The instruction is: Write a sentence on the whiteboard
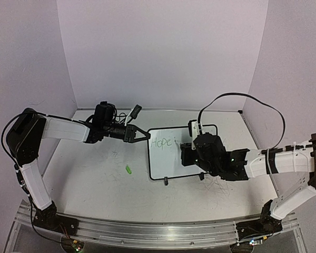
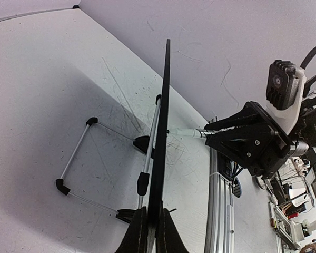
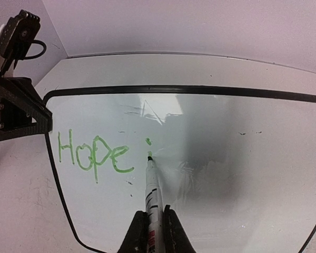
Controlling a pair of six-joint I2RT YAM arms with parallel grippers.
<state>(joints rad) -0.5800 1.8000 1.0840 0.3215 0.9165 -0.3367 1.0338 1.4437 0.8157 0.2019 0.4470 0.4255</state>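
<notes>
Wide open over the near-left surface [image 1: 89, 184], save for a small green piece [image 1: 129, 169] lying near the lower-left corner of the board [image 1: 168, 167]. Blocked at the board's upper-left corner by the left fingers [image 1: 145, 135], clamped on the frame. Crowded over the right half by the right arm, with the right fingers [image 3: 143, 230] closed round a marker [image 3: 151, 190], tip on the white face. Cluttered at the board's back by wire stand legs [image 2: 76, 153]. Free across the lower-left face. Overhung at far right by a black cable [image 1: 253, 96] loop.

Bright even light; grey shadow across whiteboard [image 3: 253, 179]; fisheye-bent edges.
</notes>
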